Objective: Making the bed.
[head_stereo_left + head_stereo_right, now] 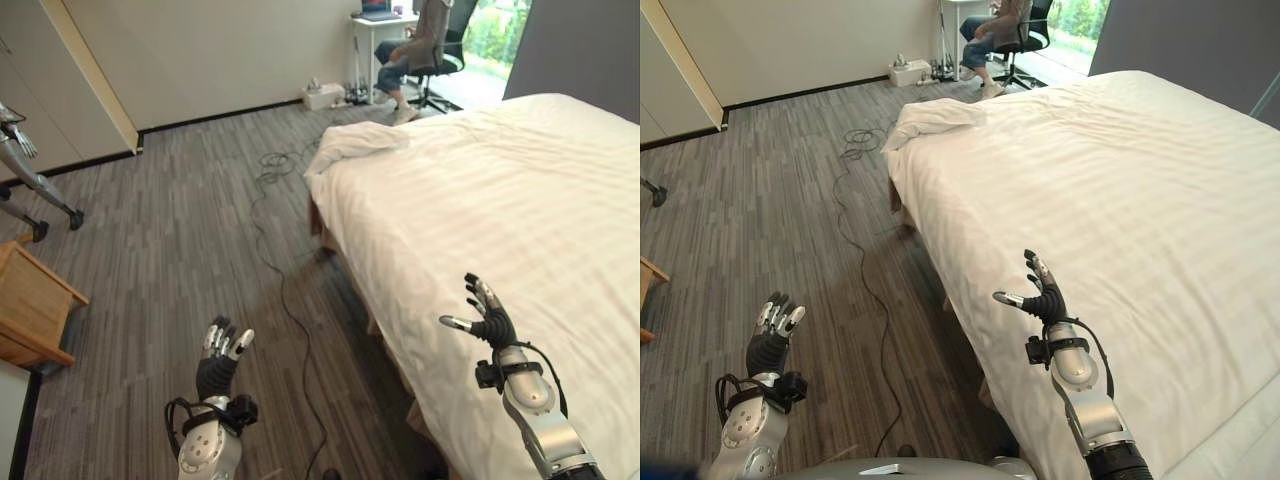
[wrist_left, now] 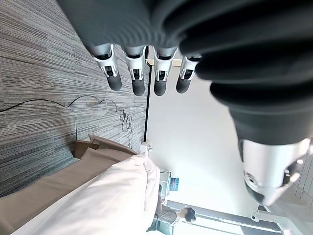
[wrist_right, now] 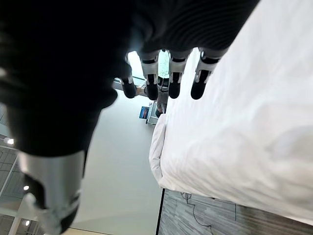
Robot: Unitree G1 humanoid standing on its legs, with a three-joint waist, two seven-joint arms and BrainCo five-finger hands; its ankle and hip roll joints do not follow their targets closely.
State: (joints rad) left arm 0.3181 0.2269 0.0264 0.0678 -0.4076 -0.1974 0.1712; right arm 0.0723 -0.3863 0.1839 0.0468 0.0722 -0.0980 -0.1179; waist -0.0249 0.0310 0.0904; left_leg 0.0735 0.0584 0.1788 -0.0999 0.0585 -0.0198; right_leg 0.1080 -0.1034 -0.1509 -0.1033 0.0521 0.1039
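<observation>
Bed (image 1: 520, 190) to our right, white duvet (image 1: 1120, 180) spread over it, far corner bunched. Our right hand (image 1: 487, 318) hovers above its near edge, fingers spread, empty; left hand (image 1: 222, 350) raised over carpet (image 1: 180, 210), fingers straight.

This is a bedroom, of the hotel or serviced-apartment kind, doubling as a test room. A wide bed (image 1: 500, 190) with a white striped duvet (image 1: 1120, 170) takes up the right side, one corner of the cover bunched into a fold (image 1: 355, 140) at the far edge. The floor is grey striped carpet (image 1: 170, 230) with a dark skirting along plain cream walls (image 1: 210, 50). A wooden bedside cabinet (image 1: 30, 305) stands at the left. In the far corner a person (image 1: 405, 55) sits on a black office chair (image 1: 445, 50) at a small white desk with a laptop (image 1: 378, 10), beside a bright window showing greenery (image 1: 495, 30). A white box (image 1: 323, 95) rests by the wall, and loose cables trail across the carpet (image 1: 270, 165).
</observation>
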